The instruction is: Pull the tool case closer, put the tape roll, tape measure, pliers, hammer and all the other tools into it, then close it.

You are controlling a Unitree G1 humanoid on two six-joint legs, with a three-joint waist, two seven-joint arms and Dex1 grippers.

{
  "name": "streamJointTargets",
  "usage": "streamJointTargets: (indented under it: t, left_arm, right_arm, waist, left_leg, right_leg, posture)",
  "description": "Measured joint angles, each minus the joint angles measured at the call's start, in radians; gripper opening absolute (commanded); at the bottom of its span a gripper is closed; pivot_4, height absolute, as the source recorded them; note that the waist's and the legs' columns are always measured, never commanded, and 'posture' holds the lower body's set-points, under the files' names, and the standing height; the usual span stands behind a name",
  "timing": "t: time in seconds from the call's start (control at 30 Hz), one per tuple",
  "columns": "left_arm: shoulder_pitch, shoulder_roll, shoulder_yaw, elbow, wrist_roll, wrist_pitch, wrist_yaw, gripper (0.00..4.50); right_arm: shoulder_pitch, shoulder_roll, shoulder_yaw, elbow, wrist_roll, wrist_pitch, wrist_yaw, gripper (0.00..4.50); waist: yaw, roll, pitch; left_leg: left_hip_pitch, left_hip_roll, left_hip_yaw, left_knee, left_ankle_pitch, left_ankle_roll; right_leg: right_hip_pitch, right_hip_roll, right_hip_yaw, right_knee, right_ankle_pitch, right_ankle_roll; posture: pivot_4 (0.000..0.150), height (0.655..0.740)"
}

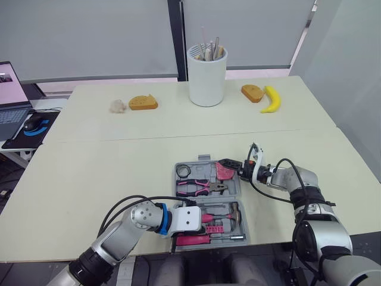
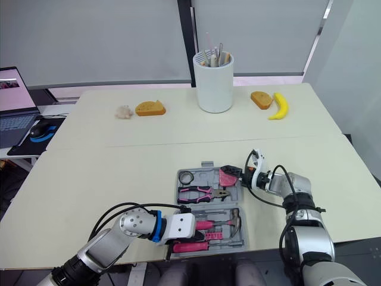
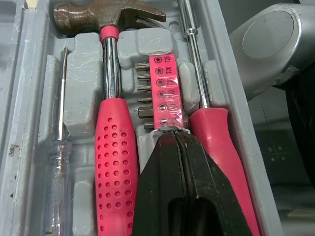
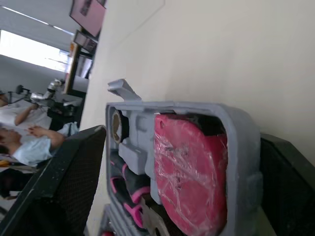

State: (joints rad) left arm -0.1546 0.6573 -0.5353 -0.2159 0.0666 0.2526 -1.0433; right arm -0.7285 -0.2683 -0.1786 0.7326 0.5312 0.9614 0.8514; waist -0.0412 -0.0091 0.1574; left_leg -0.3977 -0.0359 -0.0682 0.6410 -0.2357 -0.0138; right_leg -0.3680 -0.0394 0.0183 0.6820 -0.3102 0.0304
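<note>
Tools look packed. Your left gripper (image 3: 170,132), clenched, rests on the pink bit strip (image 3: 165,83). Your right gripper (image 1: 233,168), spread, straddles the 2 o'clock corner of the grey plastic tool case (image 1: 176,179). Withdraw the left, then close the case with the right.

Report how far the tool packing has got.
Done: tool case near, holding tape roll, pliers, tape measure and hammer. In hand: left end effector, shut, sits at the bit strip; right end effector, open, straddles the case's corner. Left: close the case.
</note>
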Motion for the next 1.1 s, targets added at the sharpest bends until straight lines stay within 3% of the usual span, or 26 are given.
streamJointTargets:
  t: [0.47, 0.7, 0.93, 1.1]
  left_arm:
    - [0.014, 0.0, 0.003, -0.011, 0.003, 0.0, 0.011, 0.0]
    - [0.098, 0.058, 0.091, -0.119, -0.055, 0.076, 0.01, 0.0]
    - [0.226, 0.241, 0.276, -0.269, -0.166, 0.201, -0.03, 0.0]
    - [0.507, 0.404, 0.516, -0.272, -0.226, 0.183, -0.092, 0.0]
  right_arm:
    - [0.06, -0.041, 0.002, -0.325, 0.102, 0.184, 0.033, 4.46]
    - [0.134, -0.085, -0.036, -0.535, 0.203, 0.328, -0.008, 4.46]
    - [0.212, -0.131, -0.039, -0.757, 0.346, 0.478, -0.02, 4.46]
    - [0.306, -0.169, -0.082, -0.963, 0.517, 0.614, -0.059, 4.46]
  waist:
    - [0.005, 0.0, 0.0]
    - [0.004, 0.0, 0.001]
    - [0.009, -0.001, 0.004]
    - [0.011, -0.001, 0.006]
  left_leg:
    - [-0.001, 0.0, 0.0, 0.0, 0.0, 0.0]
    - [-0.003, 0.001, 0.0, -0.002, 0.0, 0.0]
    - [-0.003, 0.001, 0.0, -0.004, 0.0, 0.0]
    - [-0.003, 0.002, 0.0, -0.008, 0.0, 0.0]
  right_leg:
    - [-0.001, 0.0, 0.0, 0.0, 0.0, 0.0]
    - [-0.004, 0.0, 0.0, -0.001, -0.001, -0.001]
    - [-0.005, 0.0, -0.001, -0.002, -0.002, -0.003]
    - [-0.006, -0.001, -0.001, -0.003, -0.003, -0.005]
  posture:
    - [0.15, 0.74]
    - [0.15, 0.74]
    - [0.15, 0.74]
    - [0.15, 0.74]
